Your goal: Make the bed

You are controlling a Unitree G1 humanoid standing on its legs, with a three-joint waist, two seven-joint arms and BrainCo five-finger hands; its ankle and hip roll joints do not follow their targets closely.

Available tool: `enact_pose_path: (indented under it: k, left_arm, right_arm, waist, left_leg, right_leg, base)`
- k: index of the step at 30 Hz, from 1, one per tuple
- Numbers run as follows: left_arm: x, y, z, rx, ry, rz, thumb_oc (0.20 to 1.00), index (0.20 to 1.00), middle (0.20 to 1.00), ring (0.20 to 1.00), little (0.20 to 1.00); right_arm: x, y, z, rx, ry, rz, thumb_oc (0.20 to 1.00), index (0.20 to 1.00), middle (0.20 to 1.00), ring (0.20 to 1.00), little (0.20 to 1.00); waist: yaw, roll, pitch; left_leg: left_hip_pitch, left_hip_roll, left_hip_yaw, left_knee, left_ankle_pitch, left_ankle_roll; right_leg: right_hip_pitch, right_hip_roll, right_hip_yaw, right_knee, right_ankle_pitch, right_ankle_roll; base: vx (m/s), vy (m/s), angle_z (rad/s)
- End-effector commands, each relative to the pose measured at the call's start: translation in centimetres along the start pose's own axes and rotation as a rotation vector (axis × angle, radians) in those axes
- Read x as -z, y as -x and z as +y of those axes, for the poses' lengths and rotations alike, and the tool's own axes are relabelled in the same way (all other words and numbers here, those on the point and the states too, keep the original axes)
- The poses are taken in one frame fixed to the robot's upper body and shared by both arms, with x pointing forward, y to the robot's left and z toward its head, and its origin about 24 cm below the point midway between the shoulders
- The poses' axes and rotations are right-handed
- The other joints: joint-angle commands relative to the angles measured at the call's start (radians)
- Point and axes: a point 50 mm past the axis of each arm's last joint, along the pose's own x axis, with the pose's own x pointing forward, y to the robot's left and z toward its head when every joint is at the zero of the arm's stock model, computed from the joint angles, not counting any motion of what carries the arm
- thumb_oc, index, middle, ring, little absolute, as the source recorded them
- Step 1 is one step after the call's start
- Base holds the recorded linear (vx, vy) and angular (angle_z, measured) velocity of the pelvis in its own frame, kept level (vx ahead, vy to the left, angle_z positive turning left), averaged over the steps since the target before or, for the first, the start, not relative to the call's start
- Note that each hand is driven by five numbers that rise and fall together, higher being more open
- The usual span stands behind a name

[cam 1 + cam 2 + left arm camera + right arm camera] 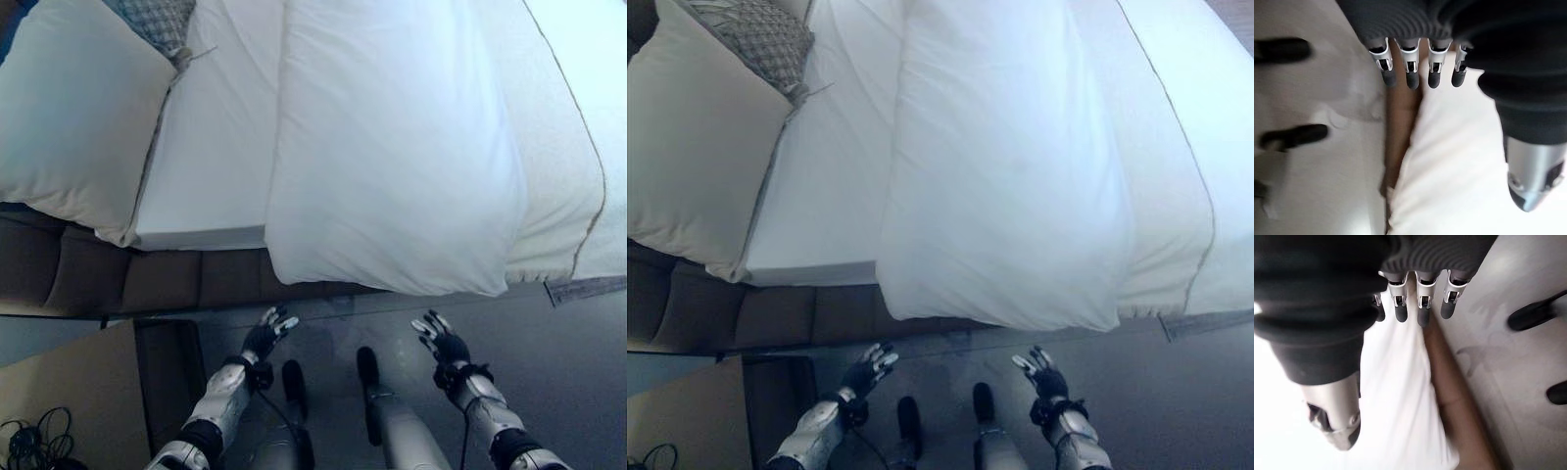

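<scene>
Overhanging the bed (225,186) edge, white duvet (392,147) just beyond both open hands: left hand (266,335), right hand (441,341).

The 2 eye views look steeply down from the robot's head at the bed (225,147) and the grey floor (549,343) before it. Both share the large white duvet (392,147), the pillow (69,108) at 10 o'clock and the dark bed base (147,279), seen from slightly shifted places. The left wrist view looks from very close along the left hand (1410,68) toward the duvet edge and floor. The right wrist view does the same along the right hand (1420,298).
</scene>
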Motion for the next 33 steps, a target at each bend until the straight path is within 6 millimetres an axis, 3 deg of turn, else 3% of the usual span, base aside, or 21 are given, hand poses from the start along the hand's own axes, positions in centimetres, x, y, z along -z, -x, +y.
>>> enact_pose_path:
  k: [1, 2, 3, 5, 6, 8, 9, 10, 11, 12, 16, 19, 20, 23, 24, 27, 30, 33]
  left_arm:
    - [-5.2, -2.2, -0.7, 0.072, -0.152, -0.136, 1.0, 1.0, 1.0, 1.0, 1.0]
    - [-7.9, -3.2, -1.5, 0.1, -0.218, -0.191, 1.0, 1.0, 1.0, 1.0, 1.0]
    - [-7.9, -3.2, -1.5, 0.1, -0.219, -0.192, 1.0, 1.0, 1.0, 1.0, 1.0]
    - [-12.5, -4.3, -2.8, 0.123, -0.326, -0.304, 1.0, 1.0, 1.0, 1.0, 1.0]
    - [-12.5, -4.3, -2.8, 0.123, -0.326, -0.305, 1.0, 1.0, 1.0, 1.0, 1.0]
    - [-15.2, -4.6, -3.4, 0.121, -0.373, -0.377, 1.0, 1.0, 1.0, 1.0, 1.0]
    - [-17.6, -4.9, -3.8, 0.109, -0.422, -0.426, 1.0, 1.0, 1.0, 1.0, 1.0]
    - [-17.6, -4.9, -3.8, 0.109, -0.422, -0.427, 1.0, 1.0, 1.0, 1.0, 1.0]
    - [-20.0, -4.9, -4.1, 0.088, -0.495, -0.482, 1.0, 1.0, 1.0, 1.0, 1.0]
    - [-20.0, -4.9, -4.1, 0.088, -0.495, -0.483, 1.0, 1.0, 1.0, 1.0, 1.0]
    - [-24.8, -4.4, -4.4, 0.016, -0.678, -0.594, 1.0, 1.0, 1.0, 1.0, 1.0]
    - [-28.2, -3.7, -3.5, -0.08, -0.709, -0.649, 1.0, 1.0, 1.0, 1.0, 1.0]
    - [-28.3, -3.7, -3.5, -0.08, -0.709, -0.649, 1.0, 1.0, 1.0, 1.0, 1.0]
    - [-31.8, -2.8, -2.3, -0.219, -0.762, -0.681, 1.0, 1.0, 1.0, 1.0, 1.0]
    - [-31.8, -2.8, -2.3, -0.219, -0.762, -0.681, 1.0, 1.0, 1.0, 1.0, 1.0]
    - [-34.3, -1.6, -0.9, -0.347, -0.765, -0.713, 1.0, 1.0, 1.0, 1.0, 1.0]
    - [-36.7, 0.1, 1.2, -0.492, -0.68, -0.743, 1.0, 1.0, 1.0, 1.0, 1.0]
    - [-37.4, 1.0, 2.6, -0.558, -0.607, -0.756, 1.0, 1.0, 1.0, 1.0, 1.0]
  right_arm:
    - [-5.0, -2.1, 2.1, -0.119, 0.104, -0.135, 1.0, 1.0, 1.0, 1.0, 1.0]
    - [-7.4, -3.1, 3.6, -0.162, 0.14, -0.189, 1.0, 1.0, 1.0, 1.0, 1.0]
    - [-7.4, -3.1, 3.6, -0.163, 0.14, -0.19, 1.0, 1.0, 1.0, 1.0, 1.0]
    - [-12.0, -4.2, 5.2, -0.213, 0.221, -0.288, 1.0, 1.0, 1.0, 1.0, 1.0]
    - [-12.0, -4.2, 5.2, -0.213, 0.221, -0.288, 1.0, 1.0, 1.0, 1.0, 1.0]
    - [-15.0, -4.5, 6.0, -0.235, 0.274, -0.35, 1.0, 1.0, 1.0, 1.0, 1.0]
    - [-17.0, -4.7, 6.6, -0.237, 0.287, -0.389, 1.0, 1.0, 1.0, 1.0, 1.0]
    - [-17.0, -4.7, 6.7, -0.238, 0.287, -0.39, 1.0, 1.0, 1.0, 1.0, 1.0]
    - [-19.4, -4.8, 7.4, -0.243, 0.357, -0.429, 1.0, 1.0, 1.0, 1.0, 1.0]
    - [-19.4, -4.8, 7.4, -0.243, 0.358, -0.429, 1.0, 1.0, 1.0, 1.0, 1.0]
    - [-23.7, -4.5, 9.1, -0.263, 0.447, -0.511, 1.0, 1.0, 1.0, 1.0, 1.0]
    - [-27.0, -4.2, 9.8, -0.222, 0.451, -0.575, 1.0, 1.0, 1.0, 1.0, 1.0]
    - [-27.1, -4.2, 9.8, -0.222, 0.452, -0.575, 1.0, 1.0, 1.0, 1.0, 1.0]
    - [-30.3, -3.8, 9.9, -0.118, 0.434, -0.621, 1.0, 1.0, 1.0, 1.0, 1.0]
    - [-30.3, -3.8, 9.9, -0.118, 0.434, -0.622, 1.0, 1.0, 1.0, 1.0, 1.0]
    - [-32.4, -3.3, 9.9, -0.047, 0.431, -0.652, 1.0, 1.0, 1.0, 1.0, 1.0]
    - [-33.6, -3.0, 8.3, 0.047, 0.432, -0.639, 1.0, 1.0, 1.0, 1.0, 1.0]
    - [-34.0, -2.8, 6.9, 0.121, 0.431, -0.621, 1.0, 1.0, 1.0, 1.0, 1.0]
  waist:
    - [0.002, -0.043, 0.063]
    - [0.004, -0.047, 0.092]
    - [0.003, -0.047, 0.092]
    - [0.001, -0.052, 0.125]
    - [0.0, -0.051, 0.124]
    - [0.001, -0.052, 0.136]
    - [-0.001, -0.052, 0.135]
    - [-0.001, -0.051, 0.133]
    - [-0.003, -0.051, 0.132]
    - [-0.004, -0.05, 0.13]
    - [-0.003, -0.057, 0.133]
    - [-0.001, -0.057, 0.124]
    - [-0.002, -0.056, 0.123]
    - [-0.001, -0.055, 0.14]
    - [-0.002, -0.055, 0.14]
    - [-0.001, -0.052, 0.148]
    - [-0.002, -0.05, 0.151]
    - [-0.004, -0.049, 0.154]
  left_leg:
    - [-0.035, 0.019, -0.015, 0.083, -0.032, -0.061]
    - [-0.08, 0.019, -0.024, 0.131, -0.04, -0.062]
    - [-0.083, 0.019, -0.025, 0.134, -0.041, -0.062]
    - [-0.174, 0.028, -0.041, 0.229, -0.065, -0.062]
    - [-0.178, 0.028, -0.042, 0.233, -0.066, -0.062]
    - [-0.253, 0.035, -0.052, 0.311, -0.09, -0.063]
    - [-0.323, 0.044, -0.057, 0.384, -0.113, -0.068]
    - [-0.329, 0.045, -0.058, 0.389, -0.115, -0.068]
    - [-0.397, 0.053, -0.061, 0.46, -0.134, -0.073]
    - [-0.402, 0.054, -0.062, 0.463, -0.135, -0.073]
    - [-0.543, 0.065, -0.077, 0.616, -0.174, -0.076]
    - [-0.635, 0.071, -0.081, 0.688, -0.204, -0.068]
    - [-0.638, 0.071, -0.082, 0.691, -0.205, -0.068]
    - [-0.695, 0.065, -0.089, 0.723, -0.213, -0.069]
    - [-0.697, 0.065, -0.089, 0.725, -0.213, -0.069]
    - [-0.724, 0.066, -0.088, 0.731, -0.211, -0.072]
    - [-0.729, 0.066, -0.083, 0.705, -0.197, -0.081]
    - [-0.728, 0.065, -0.084, 0.69, -0.189, -0.084]
  right_leg:
    - [0.033, -0.093, 0.094, -0.122, 0.077, 0.151]
    - [-0.01, -0.082, 0.094, -0.079, 0.068, 0.147]
    - [-0.012, -0.082, 0.094, -0.077, 0.068, 0.147]
    - [-0.098, -0.067, 0.085, 0.013, 0.039, 0.14]
    - [-0.101, -0.067, 0.084, 0.015, 0.039, 0.14]
    - [-0.181, -0.062, 0.076, 0.102, 0.014, 0.135]
    - [-0.248, -0.06, 0.069, 0.173, -0.006, 0.132]
    - [-0.253, -0.059, 0.069, 0.177, -0.008, 0.132]
    - [-0.318, -0.063, 0.059, 0.241, -0.023, 0.128]
    - [-0.322, -0.063, 0.059, 0.244, -0.024, 0.128]
    - [-0.453, -0.057, 0.058, 0.363, -0.054, 0.117]
    - [-0.55, -0.056, 0.056, 0.436, -0.078, 0.108]
    - [-0.553, -0.056, 0.055, 0.438, -0.079, 0.108]
    - [-0.601, -0.051, 0.051, 0.466, -0.085, 0.104]
    - [-0.603, -0.051, 0.051, 0.467, -0.085, 0.104]
    - [-0.628, -0.052, 0.047, 0.469, -0.08, 0.103]
    - [-0.635, -0.054, 0.045, 0.451, -0.071, 0.104]
    - [-0.633, -0.054, 0.045, 0.438, -0.065, 0.105]
  base:
    - [-0.15, -0.066, -0.07]
    - [-0.11, -0.052, -0.03]
    - [-0.11, -0.058, 0.01]
    - [-0.1, -0.075, 0.06]
    - [-0.08, -0.074, 0.13]
    - [-0.07, -0.051, 0.19]
    - [-0.06, -0.046, 0.18]
    - [-0.05, -0.06, 0.18]
    - [-0.02, -0.028, 0.1]
    - [-0.03, -0.035, 0.06]
    - [-0.01, -0.016, 0.0]
    - [0.0, -0.009, -0.05]
    - [0.0, -0.023, -0.06]
    - [0.0, 0.0, 0.0]
    - [0.0, 0.0, 0.0]
    - [0.0, 0.0, 0.0]
    - [0.0, 0.0, 0.0]
    - [0.0, 0.0, 0.0]
